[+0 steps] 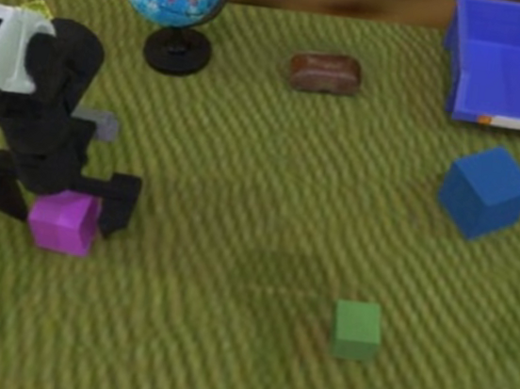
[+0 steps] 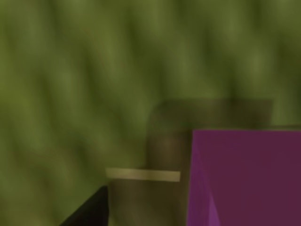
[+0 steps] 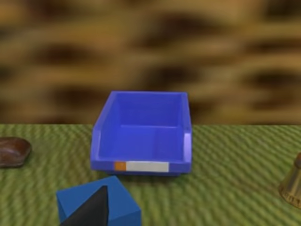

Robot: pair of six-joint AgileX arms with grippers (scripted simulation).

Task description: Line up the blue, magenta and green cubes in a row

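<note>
Left gripper (image 1: 68, 198): I see it straddling the magenta cube (image 1: 64, 222), fingers wide either side.
Blue cube (image 1: 485, 191): right, near bin (image 1: 512, 62).
Green cube (image 1: 356, 330): centre-front.

Three cubes, spread apart on the green cloth.
Magenta cube (image 1: 65, 222) seen at left, flat on the cloth, partly covered from above. Small green cube (image 1: 356, 330) lies right of centre towards the near edge. Large blue cube (image 1: 485, 191) sits far right, turned at an angle.

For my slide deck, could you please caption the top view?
Left gripper straddles the magenta cube; green cube and blue cube wait apart.
</note>
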